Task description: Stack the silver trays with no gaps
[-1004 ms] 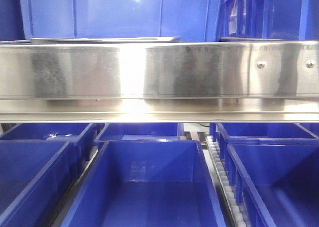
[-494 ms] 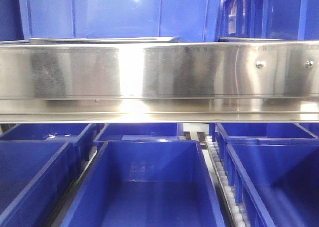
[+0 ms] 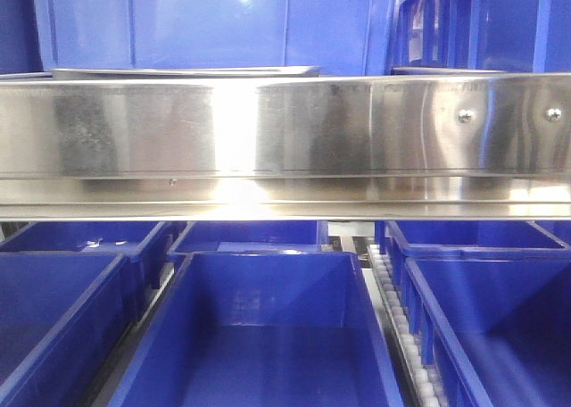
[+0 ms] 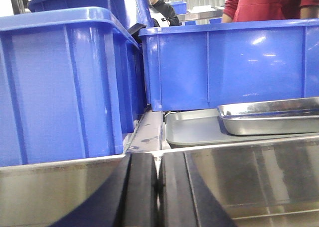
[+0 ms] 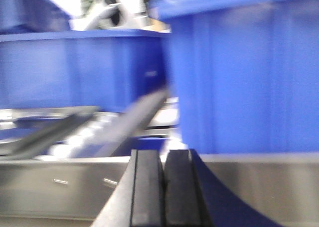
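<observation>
Two silver trays (image 4: 271, 118), overlapping

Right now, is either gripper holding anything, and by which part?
Nothing is held. The left gripper and the right gripper both have their fingers pressed together with nothing between them; the silver trays lie untouched beyond.

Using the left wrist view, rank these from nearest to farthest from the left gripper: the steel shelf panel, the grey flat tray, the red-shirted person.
1. Steel shelf panel, right behind the shut left gripper.
2. Grey flat tray, beyond it to the right, with a shiny silver tray resting on it.
3. Red-shirted person, top right, behind the blue plastic bin.
</observation>
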Robot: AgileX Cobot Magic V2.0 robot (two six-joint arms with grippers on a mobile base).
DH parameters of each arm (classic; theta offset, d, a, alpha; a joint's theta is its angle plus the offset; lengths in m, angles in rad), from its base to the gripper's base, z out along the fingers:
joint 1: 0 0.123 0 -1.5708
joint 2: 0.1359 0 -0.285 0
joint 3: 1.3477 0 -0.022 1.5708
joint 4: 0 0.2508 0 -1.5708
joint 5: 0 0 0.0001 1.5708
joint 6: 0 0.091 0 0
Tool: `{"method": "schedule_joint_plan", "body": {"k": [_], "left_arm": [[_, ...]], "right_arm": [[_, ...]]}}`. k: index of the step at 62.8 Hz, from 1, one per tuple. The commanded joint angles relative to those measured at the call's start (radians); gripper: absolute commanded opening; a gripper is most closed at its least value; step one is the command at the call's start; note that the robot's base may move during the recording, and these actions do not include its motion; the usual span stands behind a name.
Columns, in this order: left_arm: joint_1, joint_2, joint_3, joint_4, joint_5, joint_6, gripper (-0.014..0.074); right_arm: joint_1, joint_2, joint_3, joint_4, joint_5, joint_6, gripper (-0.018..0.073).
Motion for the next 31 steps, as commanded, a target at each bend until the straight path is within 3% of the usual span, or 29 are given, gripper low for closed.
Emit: {"method": "schedule_joint_plan", "body": {"k": [1,10,17,31], "left_arm": [[0.003,-0.006,-0.003,-0.005,-0.017,-0.004,-0.0006],[0.003,-0.006,-0.003,-0.005,-0.017,-0.004,-0.0006],[0.003,-0.006,-0.003,-0.005,-0.019,-0.004,-0.0006],[0.003,-0.006,-0.003,-0.005,-0.019,-0.004,-0.0006]], "right_arm": [[-0.051,-0.055,0.044,-0.011,-0.009,-0.006,-0.0073],[-0.118,-0.093,0.114,-0.011,-0.051,-0.006,-0.0073],[-0.125,-0.093,0.114,-0.011,-0.073,-0.006,-0.0073],[-0.125,-0.093,0.114,-0.111,-0.076,-0.006,-0.0073]]}}
